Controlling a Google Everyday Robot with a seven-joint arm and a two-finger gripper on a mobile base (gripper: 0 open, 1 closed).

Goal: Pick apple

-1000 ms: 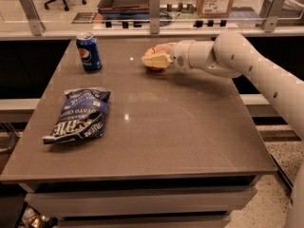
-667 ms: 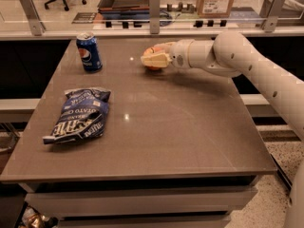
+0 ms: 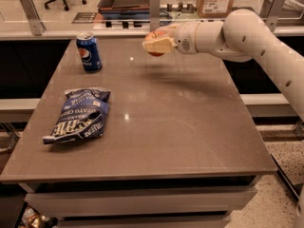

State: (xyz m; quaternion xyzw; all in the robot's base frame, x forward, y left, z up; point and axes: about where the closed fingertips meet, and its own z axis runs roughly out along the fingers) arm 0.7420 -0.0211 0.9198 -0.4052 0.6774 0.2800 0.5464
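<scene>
Tabletop [image 3: 190, 132], counted near to far:

- 1 blue potato chip bag [image 3: 80, 115], lying flat. It sat nearest the camera, well to the left of the gripper.
- 1 blue Pepsi can [image 3: 89, 52], upright, left of the gripper and apart from it.
- 1 gripper [image 3: 157, 42] on the white arm [image 3: 247, 30], over the table's far edge. Its fingers were closed around 1 apple [image 3: 156, 54]. Only red-orange slivers showed above and below the fingers. The apple appeared to be held clear of the surface.
</scene>
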